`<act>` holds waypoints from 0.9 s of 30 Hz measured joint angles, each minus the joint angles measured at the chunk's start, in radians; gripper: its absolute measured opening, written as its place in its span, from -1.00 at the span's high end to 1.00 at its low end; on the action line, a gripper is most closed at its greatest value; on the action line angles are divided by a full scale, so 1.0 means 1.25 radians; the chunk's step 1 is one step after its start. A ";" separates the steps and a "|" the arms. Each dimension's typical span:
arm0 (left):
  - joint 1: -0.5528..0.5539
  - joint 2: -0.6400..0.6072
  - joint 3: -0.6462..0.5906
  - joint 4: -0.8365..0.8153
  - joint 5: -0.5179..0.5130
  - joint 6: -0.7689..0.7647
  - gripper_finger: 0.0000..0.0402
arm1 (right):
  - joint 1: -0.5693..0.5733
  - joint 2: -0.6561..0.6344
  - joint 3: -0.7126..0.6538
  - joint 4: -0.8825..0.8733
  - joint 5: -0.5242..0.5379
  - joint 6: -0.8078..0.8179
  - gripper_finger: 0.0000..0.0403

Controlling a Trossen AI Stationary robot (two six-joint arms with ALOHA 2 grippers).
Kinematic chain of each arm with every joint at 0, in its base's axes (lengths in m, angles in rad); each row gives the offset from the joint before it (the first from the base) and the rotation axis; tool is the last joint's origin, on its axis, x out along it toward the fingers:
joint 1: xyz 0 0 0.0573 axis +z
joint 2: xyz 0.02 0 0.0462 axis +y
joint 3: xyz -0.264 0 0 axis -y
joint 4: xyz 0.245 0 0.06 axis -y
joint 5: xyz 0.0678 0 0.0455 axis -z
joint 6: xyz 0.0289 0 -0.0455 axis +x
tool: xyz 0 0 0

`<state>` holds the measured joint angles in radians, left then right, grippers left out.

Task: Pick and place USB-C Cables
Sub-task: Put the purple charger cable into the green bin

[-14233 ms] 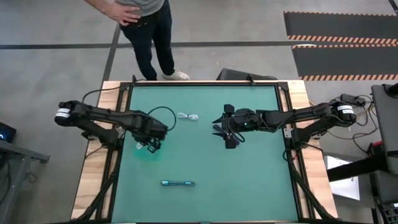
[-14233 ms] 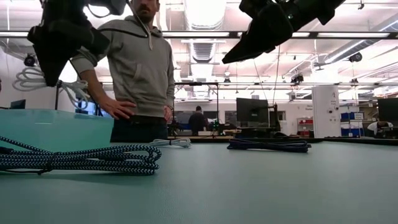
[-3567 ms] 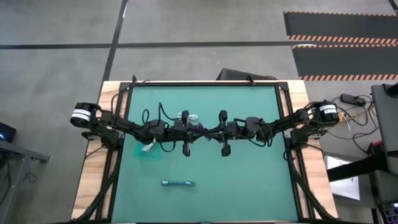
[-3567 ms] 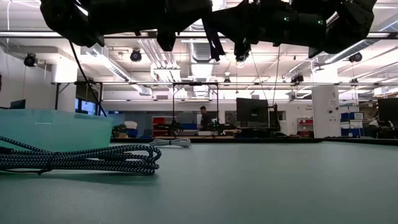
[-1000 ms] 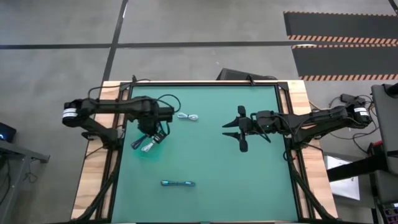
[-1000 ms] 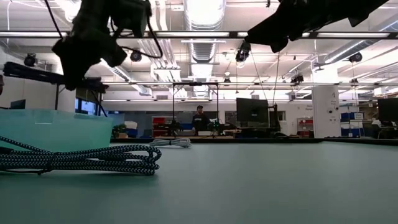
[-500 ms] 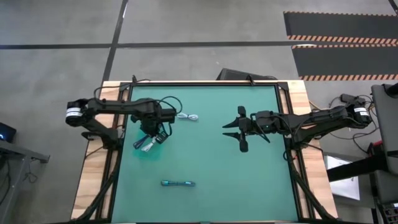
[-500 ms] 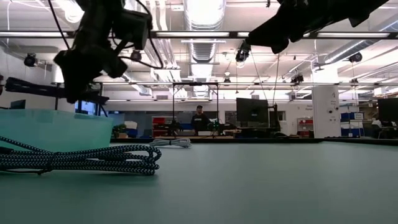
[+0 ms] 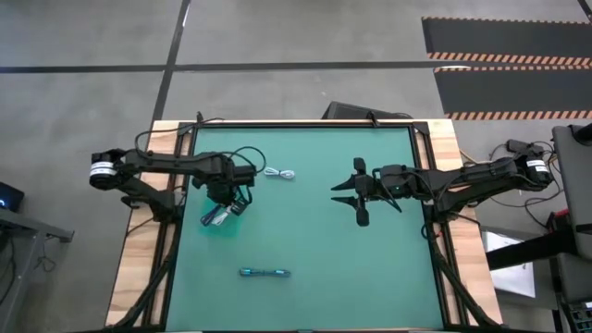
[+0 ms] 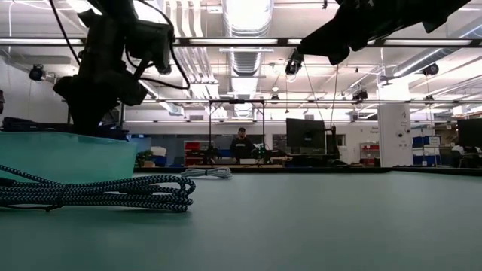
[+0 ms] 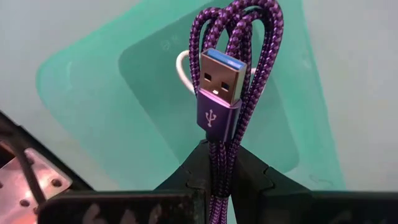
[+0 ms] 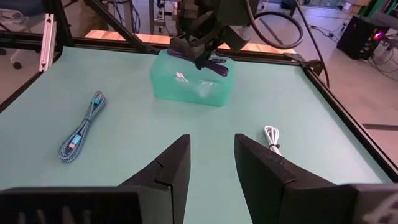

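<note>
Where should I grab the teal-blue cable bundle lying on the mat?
Grip the teal-blue cable bundle at its middle, coming straight down with the fingers across its width. It lies flat and straight, long and thin, with bare green mat on both sides.

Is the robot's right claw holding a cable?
No, the right gripper is open and empty, hanging above the green table.

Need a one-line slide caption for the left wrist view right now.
Left claw holds a purple braided cable bundle over the clear teal tub, a white cable already inside.
</note>
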<state>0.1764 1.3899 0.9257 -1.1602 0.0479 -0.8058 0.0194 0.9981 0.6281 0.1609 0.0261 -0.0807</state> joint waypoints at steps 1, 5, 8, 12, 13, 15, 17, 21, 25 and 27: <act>0.000 0.001 0.000 0.004 0.000 0.000 0.92 | 0.000 0.000 0.000 0.000 0.000 0.000 0.43; 0.000 0.001 -0.001 0.007 -0.002 0.000 0.92 | 0.000 0.000 0.000 0.000 0.000 0.000 0.44; 0.000 0.001 -0.004 0.007 -0.015 0.001 0.92 | 0.000 0.000 0.000 0.000 0.000 0.000 0.44; 0.000 0.001 -0.020 0.016 -0.021 0.001 0.92 | 0.000 0.000 0.000 0.000 0.000 0.000 0.44; 0.000 0.001 -0.025 0.021 -0.021 0.001 0.92 | 0.000 0.000 0.000 0.000 0.000 0.000 0.44; 0.000 0.001 -0.035 0.022 -0.021 0.001 0.92 | 0.000 0.000 0.000 0.000 0.000 0.000 0.44; 0.000 0.001 -0.044 0.022 -0.021 0.001 0.92 | 0.000 0.000 0.000 0.000 0.000 0.000 0.44; 0.000 0.001 -0.056 0.032 -0.021 0.001 0.90 | 0.000 0.000 0.000 0.000 0.000 0.000 0.44; -0.001 0.001 -0.057 0.055 -0.021 0.001 0.89 | 0.000 0.000 0.000 0.000 0.000 0.000 0.44; -0.001 0.001 -0.057 0.056 -0.021 0.001 0.90 | 0.000 0.000 0.000 0.000 0.000 0.000 0.44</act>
<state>0.1757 1.3907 0.8543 -1.0901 0.0212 -0.8043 0.0196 0.9981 0.6281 0.1608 0.0257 -0.0808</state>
